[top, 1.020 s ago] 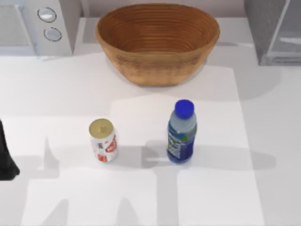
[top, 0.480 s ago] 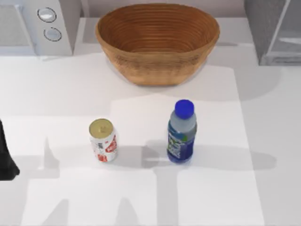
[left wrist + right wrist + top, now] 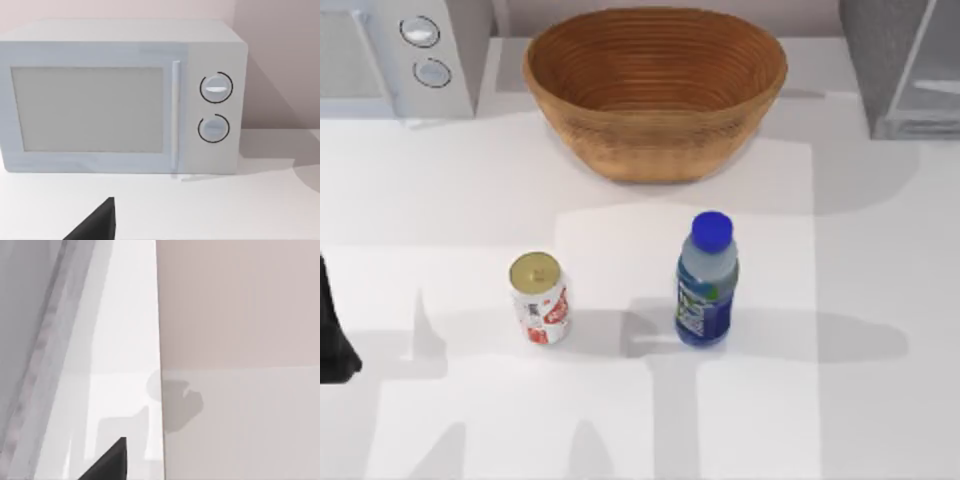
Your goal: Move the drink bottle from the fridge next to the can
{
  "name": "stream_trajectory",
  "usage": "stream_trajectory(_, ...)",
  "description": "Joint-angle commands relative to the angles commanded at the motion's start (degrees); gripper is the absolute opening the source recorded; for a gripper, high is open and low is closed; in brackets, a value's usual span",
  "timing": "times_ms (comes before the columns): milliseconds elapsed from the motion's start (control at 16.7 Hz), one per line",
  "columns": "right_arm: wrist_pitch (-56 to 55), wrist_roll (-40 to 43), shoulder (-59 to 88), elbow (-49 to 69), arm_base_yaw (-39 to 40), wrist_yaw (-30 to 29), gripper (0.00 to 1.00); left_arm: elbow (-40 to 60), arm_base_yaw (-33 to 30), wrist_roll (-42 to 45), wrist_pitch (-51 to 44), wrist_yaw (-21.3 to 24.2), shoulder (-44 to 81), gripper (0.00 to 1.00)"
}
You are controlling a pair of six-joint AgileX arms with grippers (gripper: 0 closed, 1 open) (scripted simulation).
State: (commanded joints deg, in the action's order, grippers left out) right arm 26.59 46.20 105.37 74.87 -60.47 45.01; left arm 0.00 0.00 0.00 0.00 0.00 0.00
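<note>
Two drinks stand near each other, the drink bottle (image 3: 706,282) right of the can (image 3: 539,298); leave both alone, though I cannot tell each gripper's state.

A rendered kitchen counter, it seems: a white microwave (image 3: 400,55) with two knobs, a wicker basket (image 3: 655,90) and a grey fridge (image 3: 900,65) line the white table (image 3: 880,300).

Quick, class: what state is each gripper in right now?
Left gripper: at the table's left edge, state cannot be told.
Right gripper: beside the fridge, state cannot be told.
</note>
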Motion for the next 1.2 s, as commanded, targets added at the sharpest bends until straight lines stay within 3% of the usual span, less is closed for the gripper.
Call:
stream_trajectory(240,-8.45,-8.56,-0.27,-0.26,6.59,-1.48,1.00,0.00,0.00,0.00,0.00,0.00,0.00,1.00)
stream_trajectory(720,-10.41,-10.77,-1.17,-1.66,8.24,-3.24,1.00,0.00,0.00,0.00,0.00,0.00,0.00,1.00)
stream_trajectory(900,-13.29,-16.06,-2.50,-3.97,15.50,-8.92,1.00,0.00,0.00,0.00,0.00,0.00,0.00,1.00)
stream_trajectory(1200,-20.61,-29.17,-6.55,-10.17,36.18,-23.97,1.00,0.00,0.00,0.00,0.00,0.00,0.00,1.00)
